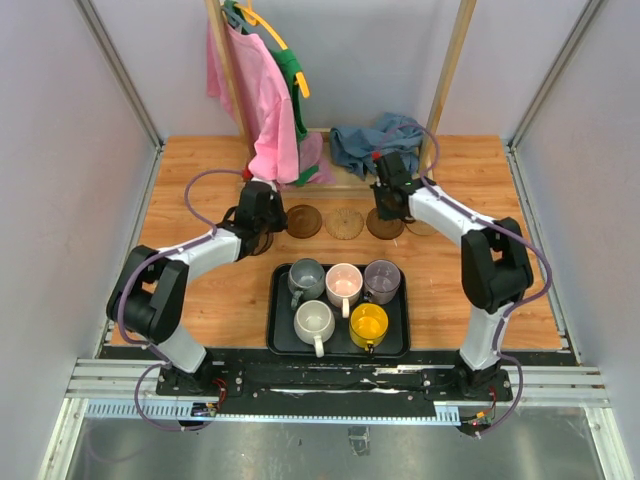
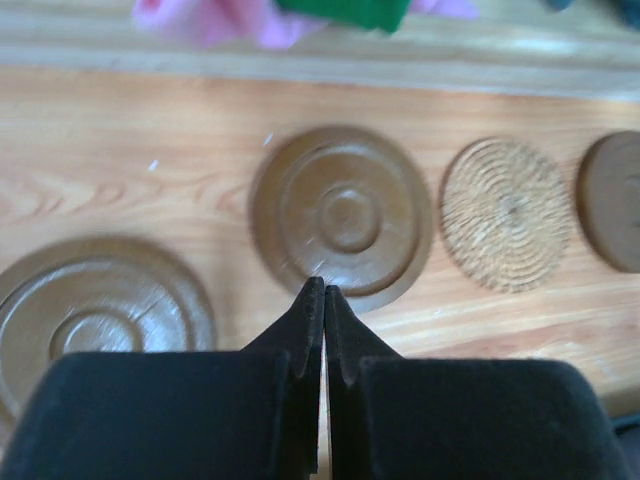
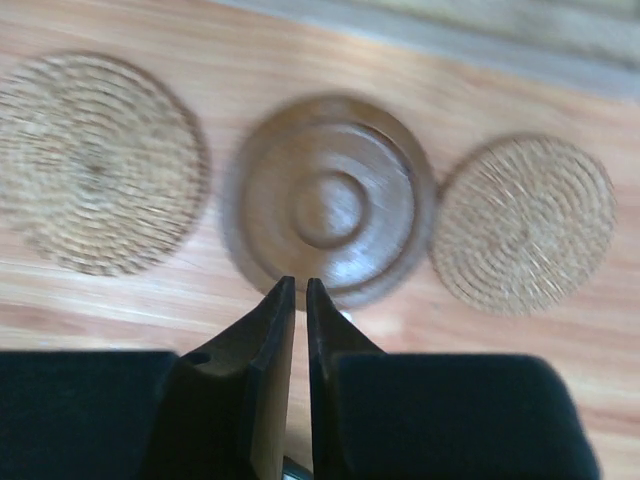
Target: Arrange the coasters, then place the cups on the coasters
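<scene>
Brown coasters (image 2: 343, 218) bear concentric rings, tan coasters (image 2: 507, 214) a woven spiral; the tray (image 1: 280, 335) is black.

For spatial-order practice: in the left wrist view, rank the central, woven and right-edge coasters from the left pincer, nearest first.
1. Ringed dark brown wooden round coaster, just ahead of the left pincer.
2. Tan woven round coaster, further right.
3. Dark brown wooden round coaster, at the right edge.

One brown coaster (image 2: 615, 200) is cut off by the left wrist view's right edge.
</scene>
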